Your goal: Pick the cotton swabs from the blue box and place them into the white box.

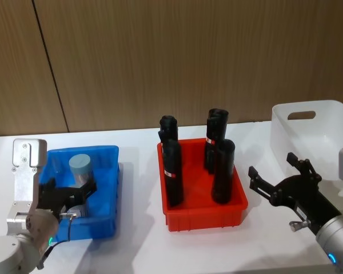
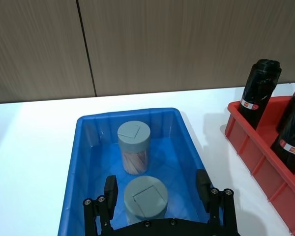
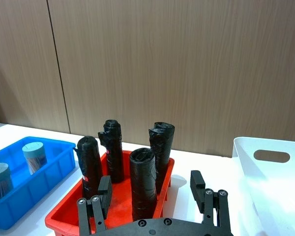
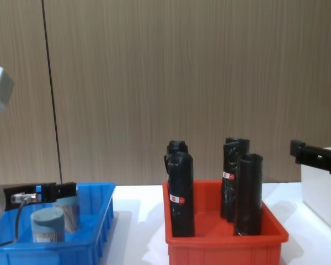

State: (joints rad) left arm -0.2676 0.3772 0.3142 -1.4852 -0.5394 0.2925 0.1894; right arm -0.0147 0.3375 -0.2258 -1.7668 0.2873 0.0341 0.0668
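Observation:
Two cotton swabs tubs stand in the blue box point(image 2: 77, 172), each clear with a pale grey lid. The farther cotton swabs tub point(image 2: 133, 146) is upright near the middle. The nearer tub point(image 2: 145, 197) sits between the fingers of my left gripper point(image 2: 157, 187), which is open and hovers over the box's near end, with gaps on both sides. In the head view the far tub point(image 1: 80, 166) shows just beyond the left gripper point(image 1: 68, 191). The white box point(image 1: 314, 128) stands at the far right. My right gripper point(image 1: 280, 178) is open in front of it, holding nothing.
A red bin point(image 1: 203, 214) with several tall black rolls point(image 1: 172, 171) stands between the blue box and the white box. A wood-panelled wall runs behind the white table point(image 1: 137, 245). Bare table lies in front of the bins.

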